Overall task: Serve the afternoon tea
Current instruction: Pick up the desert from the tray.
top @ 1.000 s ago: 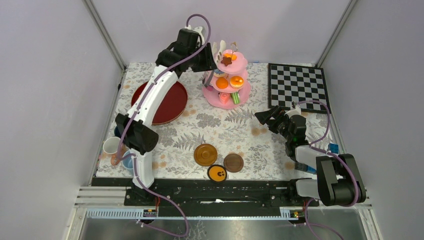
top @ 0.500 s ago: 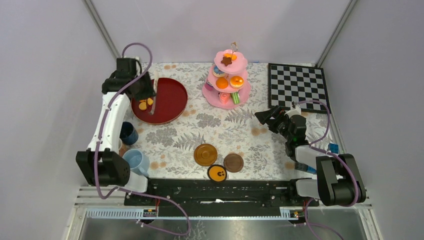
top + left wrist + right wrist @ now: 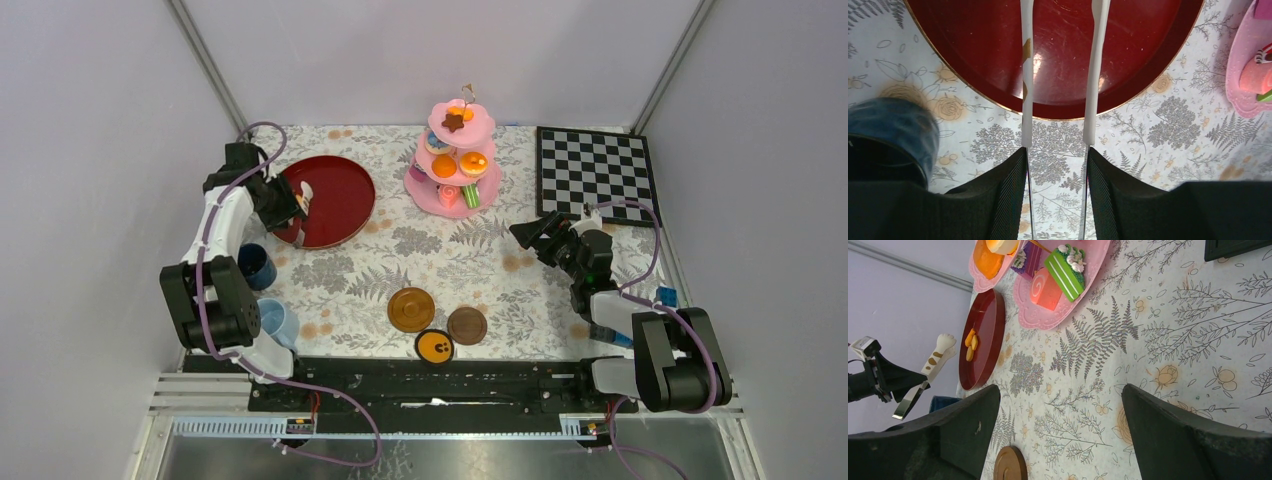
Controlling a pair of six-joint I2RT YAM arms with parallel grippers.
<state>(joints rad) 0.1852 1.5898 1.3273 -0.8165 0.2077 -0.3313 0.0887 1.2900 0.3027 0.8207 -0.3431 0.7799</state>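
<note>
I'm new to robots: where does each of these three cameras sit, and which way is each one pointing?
Top external: fixed above and behind the arms, looking down on the whole table; both arms show.
Left wrist: on the left arm, looking down at the red tray; the left fingers and the white tongs they hold show.
Right wrist: low over the table, facing the pink cake stand; the open right fingers show.
Shared: both wrist views catch the red tray and the stand.
</note>
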